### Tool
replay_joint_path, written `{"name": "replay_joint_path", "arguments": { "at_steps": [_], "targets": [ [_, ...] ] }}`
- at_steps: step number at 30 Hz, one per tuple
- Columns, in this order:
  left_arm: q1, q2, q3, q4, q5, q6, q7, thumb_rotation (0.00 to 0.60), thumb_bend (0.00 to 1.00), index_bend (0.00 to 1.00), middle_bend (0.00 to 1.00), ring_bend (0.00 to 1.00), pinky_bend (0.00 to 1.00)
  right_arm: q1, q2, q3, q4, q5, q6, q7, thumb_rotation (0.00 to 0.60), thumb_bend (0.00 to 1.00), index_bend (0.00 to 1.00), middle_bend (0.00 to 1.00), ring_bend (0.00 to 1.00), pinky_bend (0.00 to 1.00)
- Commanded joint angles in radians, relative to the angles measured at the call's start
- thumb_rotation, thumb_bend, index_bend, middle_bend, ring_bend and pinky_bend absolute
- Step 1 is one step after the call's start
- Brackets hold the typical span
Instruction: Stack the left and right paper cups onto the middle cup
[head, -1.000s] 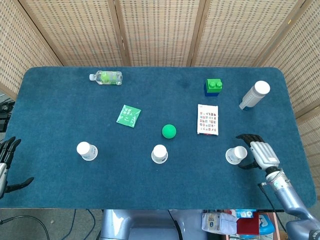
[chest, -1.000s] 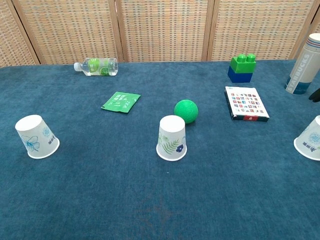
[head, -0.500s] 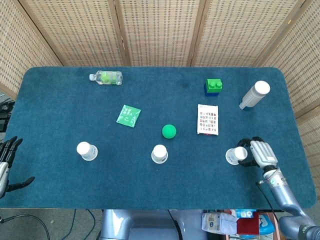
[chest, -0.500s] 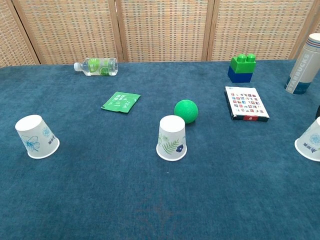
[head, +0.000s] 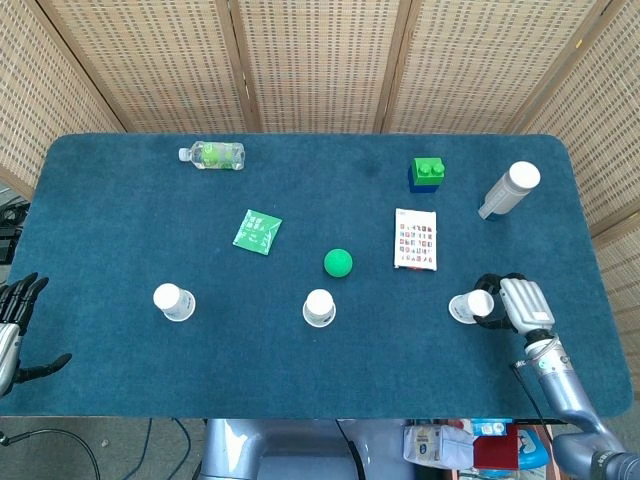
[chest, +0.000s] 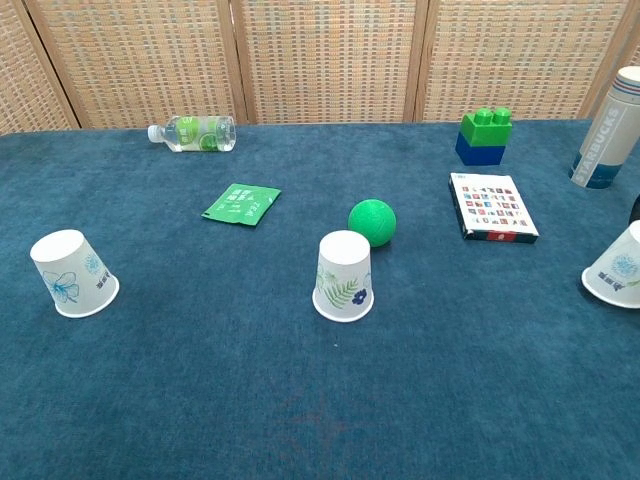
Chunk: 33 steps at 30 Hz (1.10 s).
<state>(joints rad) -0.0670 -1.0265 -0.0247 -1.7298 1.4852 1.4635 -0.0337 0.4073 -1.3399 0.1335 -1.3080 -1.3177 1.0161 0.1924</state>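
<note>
A dark teal cloth covered the table (head: 120, 230). The left cup (chest: 72, 274) was white with a blue flower, the middle cup (chest: 345, 276) white with green leaves and a dark blue bloom, the right cup (chest: 616, 272) white with pale blue print. A green ball (chest: 372, 221), a green-and-blue block (chest: 485, 135) and a green packet (chest: 241, 204) lay beyond

Three white paper cups, all upside down, in a row along the front part of the counter (head: 120, 200). Left cup (head: 173, 302), blue flower print, upright on its rim toward the left edge. Middle cup (head: 319, 307), green leaf print, near the centre of the front edge. Right cup (head: 471, 307), blue print, near the right edge, slightly tilted, gripped by the right hand (head: 515, 305).
</note>
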Motion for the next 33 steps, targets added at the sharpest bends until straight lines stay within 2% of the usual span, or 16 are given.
{"name": "replay_joint_path", "arguments": {
  "at_steps": [1,5,8,12,16,24,28,33],
  "targets": [
    [-0.001,0.0,-0.001,0.0,-0.002,-0.002,0.0,0.6,0.12,0.0,0.0,0.0,0.0,0.011,0.041,0.015,-0.079,-0.048,0.044,-0.005,0.6,0.42,0.52,0.56,0.45,0.3],
    [-0.005,0.002,0.0,-0.001,-0.006,-0.012,-0.003,0.6,0.12,0.0,0.0,0.0,0.0,0.051,0.1,0.052,-0.215,-0.093,0.068,-0.062,0.6,0.43,0.53,0.57,0.46,0.3],
    [-0.006,0.006,-0.003,-0.004,-0.012,-0.015,-0.008,0.6,0.12,0.0,0.0,0.0,0.0,0.092,0.131,0.085,-0.313,-0.086,0.049,-0.148,0.6,0.43,0.53,0.57,0.46,0.3],
    [-0.006,0.008,-0.005,-0.001,-0.018,-0.016,-0.015,0.6,0.12,0.0,0.0,0.0,0.0,0.168,0.153,0.139,-0.456,-0.018,-0.013,-0.289,0.6,0.44,0.53,0.57,0.46,0.3],
    [-0.008,0.008,-0.004,0.009,-0.02,-0.023,-0.027,0.6,0.11,0.0,0.0,0.0,0.0,0.237,0.131,0.17,-0.537,0.067,-0.056,-0.417,0.6,0.44,0.53,0.57,0.46,0.3],
    [-0.013,0.015,-0.008,0.03,-0.035,-0.039,-0.069,0.6,0.11,0.0,0.0,0.0,0.0,0.358,0.027,0.181,-0.59,0.281,-0.066,-0.665,0.6,0.45,0.53,0.57,0.46,0.3],
    [-0.016,0.014,-0.006,0.038,-0.034,-0.047,-0.077,0.6,0.12,0.0,0.0,0.0,0.0,0.411,-0.022,0.172,-0.604,0.41,-0.063,-0.747,0.6,0.45,0.53,0.57,0.46,0.3],
    [-0.021,0.012,-0.006,0.04,-0.035,-0.057,-0.076,0.6,0.12,0.0,0.0,0.0,0.0,0.461,-0.071,0.163,-0.59,0.496,-0.039,-0.809,0.6,0.45,0.53,0.57,0.46,0.3]
  ]
}}
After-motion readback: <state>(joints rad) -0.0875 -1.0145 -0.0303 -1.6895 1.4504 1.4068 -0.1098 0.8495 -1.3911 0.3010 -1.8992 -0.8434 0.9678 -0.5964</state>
